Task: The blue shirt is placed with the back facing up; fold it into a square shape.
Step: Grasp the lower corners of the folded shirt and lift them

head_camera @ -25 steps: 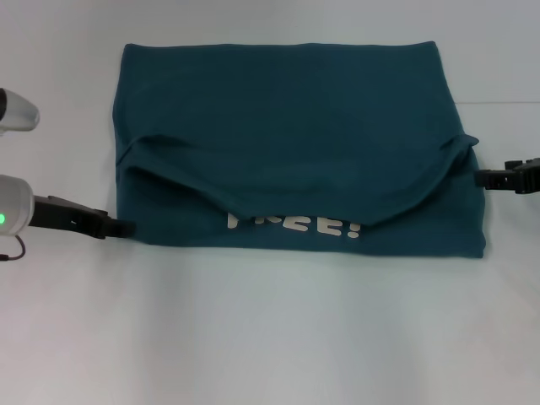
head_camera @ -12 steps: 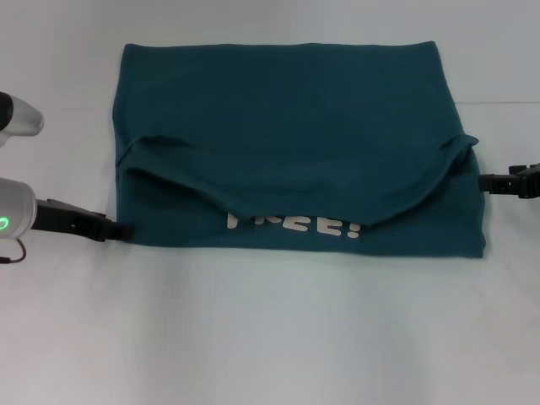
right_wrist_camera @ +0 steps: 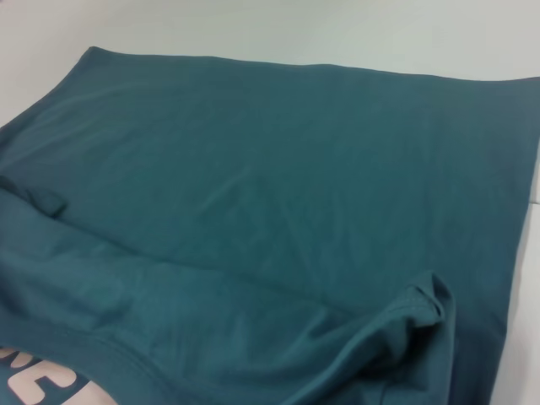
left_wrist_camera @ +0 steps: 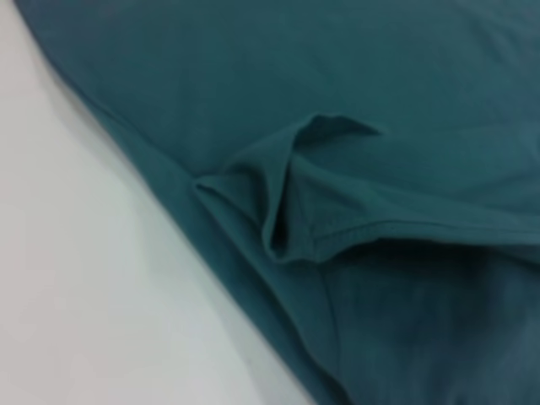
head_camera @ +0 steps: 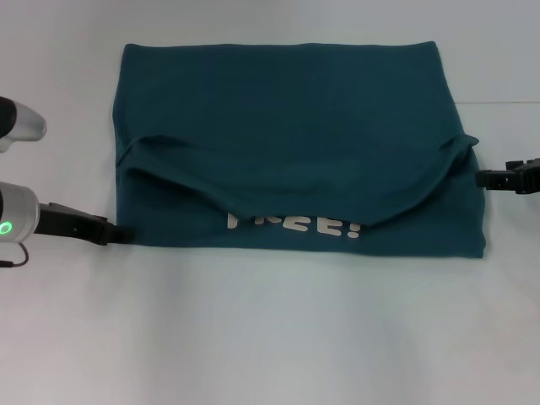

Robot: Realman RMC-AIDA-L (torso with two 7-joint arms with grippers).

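The blue shirt (head_camera: 287, 126) lies on the white table as a wide rectangle. Its far part is folded toward me, and that flap's curved hem sags over white lettering (head_camera: 295, 225) near the front edge. My left gripper (head_camera: 118, 235) sits low at the shirt's front-left corner, at the cloth's edge. My right gripper (head_camera: 483, 178) is at the right edge, beside the flap's corner. The left wrist view shows a puckered fold in the shirt (left_wrist_camera: 295, 194). The right wrist view shows the shirt (right_wrist_camera: 278, 169) and the flap's bunched corner (right_wrist_camera: 422, 308).
The white table (head_camera: 270, 337) stretches bare in front of the shirt and on both sides. A silver part of the left arm (head_camera: 21, 122) shows at the left edge.
My left gripper has moved slightly toward me and down. The right gripper has barely shifted. The shirt lies as before.
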